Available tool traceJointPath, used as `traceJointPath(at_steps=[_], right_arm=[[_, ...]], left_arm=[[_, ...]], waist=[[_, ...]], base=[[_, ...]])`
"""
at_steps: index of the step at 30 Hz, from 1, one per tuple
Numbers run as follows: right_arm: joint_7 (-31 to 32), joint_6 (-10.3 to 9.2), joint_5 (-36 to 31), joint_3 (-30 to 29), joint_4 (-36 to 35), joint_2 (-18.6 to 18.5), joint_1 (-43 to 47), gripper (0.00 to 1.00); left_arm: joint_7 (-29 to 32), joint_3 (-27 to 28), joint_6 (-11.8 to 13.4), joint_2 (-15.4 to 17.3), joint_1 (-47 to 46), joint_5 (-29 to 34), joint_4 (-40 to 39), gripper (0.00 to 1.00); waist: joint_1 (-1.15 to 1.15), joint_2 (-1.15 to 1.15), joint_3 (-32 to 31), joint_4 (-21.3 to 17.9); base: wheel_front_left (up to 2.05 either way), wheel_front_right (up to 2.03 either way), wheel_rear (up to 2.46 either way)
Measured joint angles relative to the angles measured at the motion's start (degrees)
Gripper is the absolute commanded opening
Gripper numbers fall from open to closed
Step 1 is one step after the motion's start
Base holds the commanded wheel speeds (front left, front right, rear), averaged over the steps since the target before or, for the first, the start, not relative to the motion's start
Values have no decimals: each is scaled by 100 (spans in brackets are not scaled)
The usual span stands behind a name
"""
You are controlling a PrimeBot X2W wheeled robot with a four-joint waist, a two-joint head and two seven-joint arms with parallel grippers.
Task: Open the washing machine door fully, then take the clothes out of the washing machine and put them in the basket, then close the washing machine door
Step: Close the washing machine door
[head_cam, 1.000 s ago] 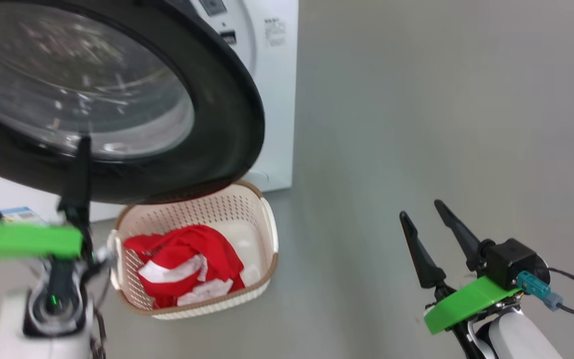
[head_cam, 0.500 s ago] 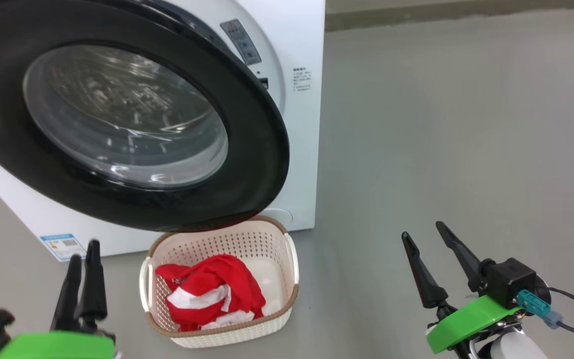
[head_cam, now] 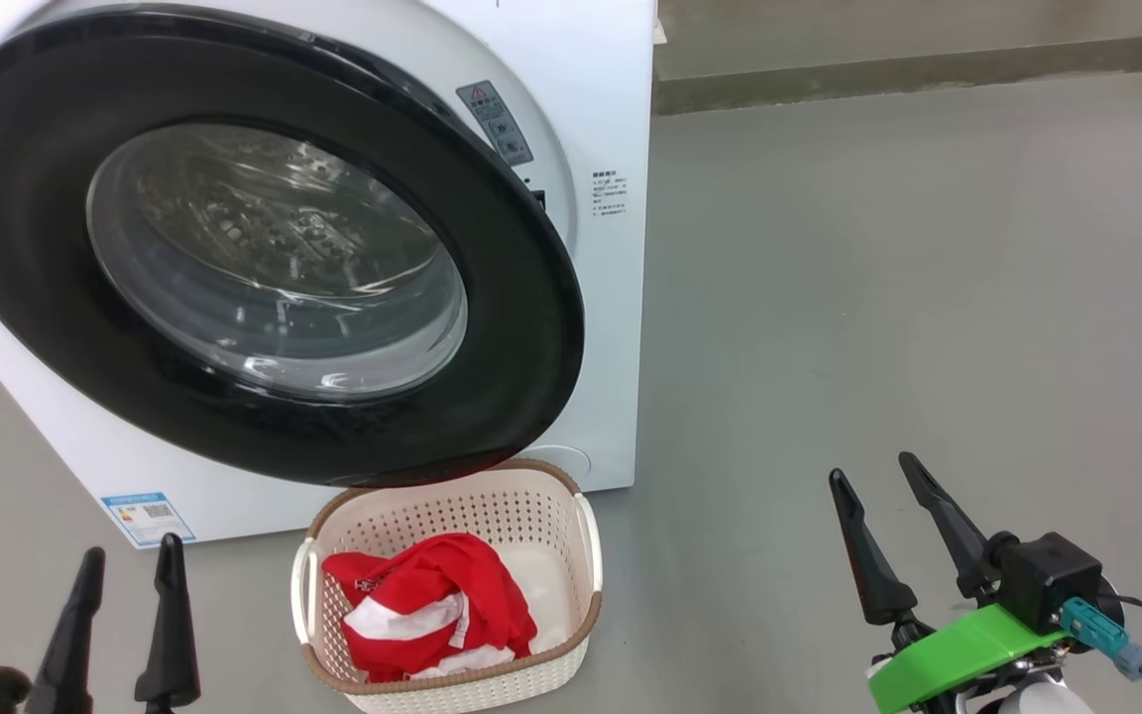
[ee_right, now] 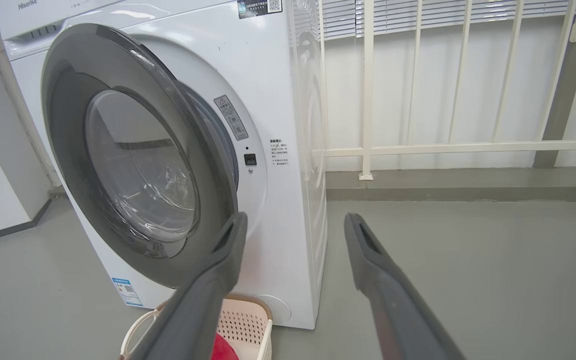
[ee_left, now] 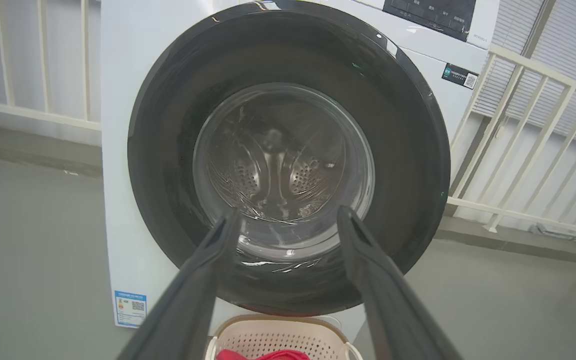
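Observation:
The washing machine is a white box, and the washing machine door with its black rim stands slightly ajar on the latch side, as seen on the door in the right wrist view. In front of it on the floor stands the basket holding the red and white clothes. My left gripper is open at the lower left, apart from the door, pointing at its glass. My right gripper is open over bare floor to the right.
Grey floor stretches to the right of the machine. A white railing and a low kerb run behind. A blue label sits on the machine's lower front. The basket lies just under the door's lower rim.
The head camera has lifted and drawn back, showing more of the machine. My left gripper has moved from the door's lower rim to the lower left. The right gripper has kept its pose.

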Motion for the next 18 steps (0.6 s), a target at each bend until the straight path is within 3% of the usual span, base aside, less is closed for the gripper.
traceJointPath(at_steps=[7,12,18], right_arm=[[0,0,-14,-36,-134,0,81,100],[0,0,-15,-81,-183,0,190,100],[0,0,-16,-142,-196,0,188,100]], left_arm=[[0,8,-57,-74,292,1515,-247,100],[0,-4,-98,-153,369,1933,-211,100],[0,40,-108,-246,370,1965,-147,100]], waist=[[0,0,-52,13],[0,0,-64,23],[0,0,-52,23]], base=[[0,0,0],[0,0,0],[0,0,0]])
